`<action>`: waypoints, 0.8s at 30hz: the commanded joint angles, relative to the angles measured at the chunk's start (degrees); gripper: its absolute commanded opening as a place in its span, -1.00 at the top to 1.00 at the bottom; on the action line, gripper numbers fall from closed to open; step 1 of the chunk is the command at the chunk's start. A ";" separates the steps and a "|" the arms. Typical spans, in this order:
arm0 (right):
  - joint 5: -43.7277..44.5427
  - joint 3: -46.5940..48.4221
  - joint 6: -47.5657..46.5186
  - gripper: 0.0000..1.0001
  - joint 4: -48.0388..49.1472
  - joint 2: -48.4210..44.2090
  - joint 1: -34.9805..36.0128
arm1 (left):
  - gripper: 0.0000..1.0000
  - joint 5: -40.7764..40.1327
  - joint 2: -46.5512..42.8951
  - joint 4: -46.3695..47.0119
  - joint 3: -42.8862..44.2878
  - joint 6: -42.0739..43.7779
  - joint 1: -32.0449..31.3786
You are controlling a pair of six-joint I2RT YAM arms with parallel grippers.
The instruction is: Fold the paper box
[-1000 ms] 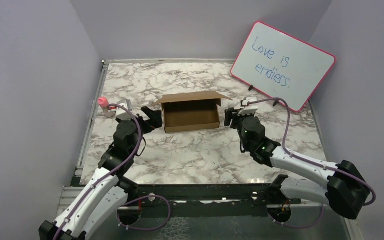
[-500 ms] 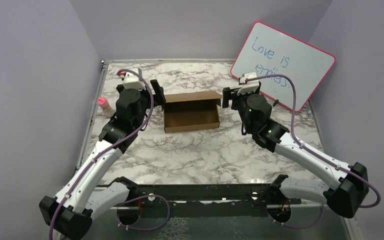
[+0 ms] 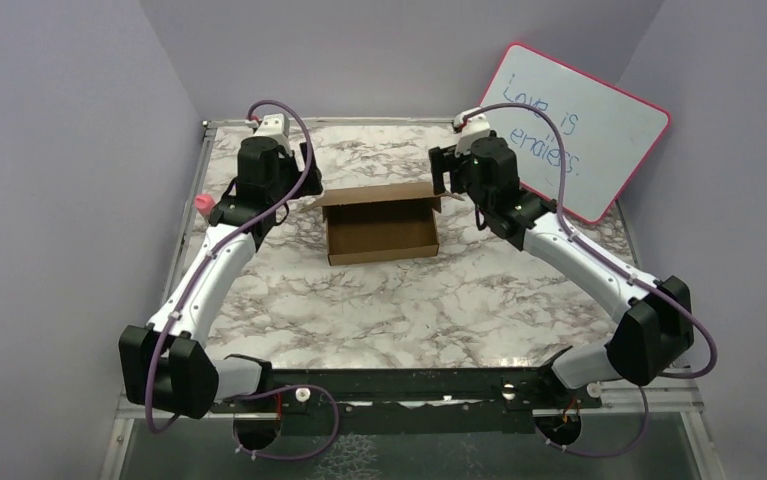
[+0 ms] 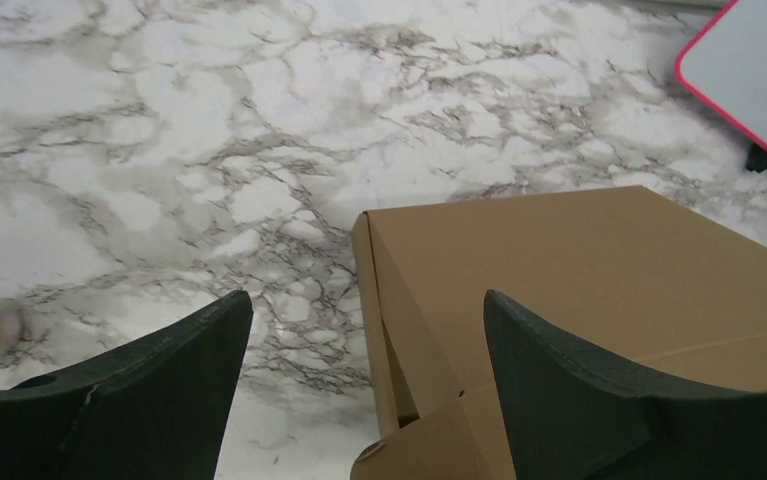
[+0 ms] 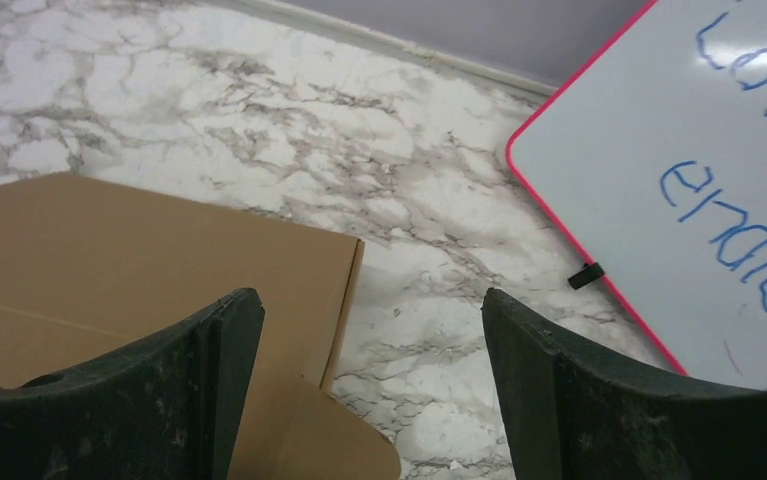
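The brown paper box sits open in the middle of the marble table, its lid flap standing up along the far side. My left gripper is open and empty above the box's far left corner; in the left wrist view its gap holds that corner of the box. My right gripper is open and empty above the far right corner; the right wrist view shows its gap over the lid's right edge and a rounded side flap.
A pink-framed whiteboard with blue writing leans at the back right, close behind my right arm; it shows in the right wrist view. A small pink-capped object sits at the table's left edge. Purple walls enclose the table.
Both arms have risen and reached forward from beside the box's near corners to above its far corners. Both grippers stayed open. The box has not moved.
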 commanded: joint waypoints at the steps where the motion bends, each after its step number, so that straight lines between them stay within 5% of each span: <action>1: -5.40 2.39 0.93 -0.72 -4.52 2.96 -0.07 | -0.70 11.78 0.91 -0.40 0.57 -1.49 0.53; 24: -8.53 -11.08 6.35 -0.63 -1.76 -1.65 -0.04 | -0.51 16.66 -1.80 1.07 -11.50 -4.22 0.55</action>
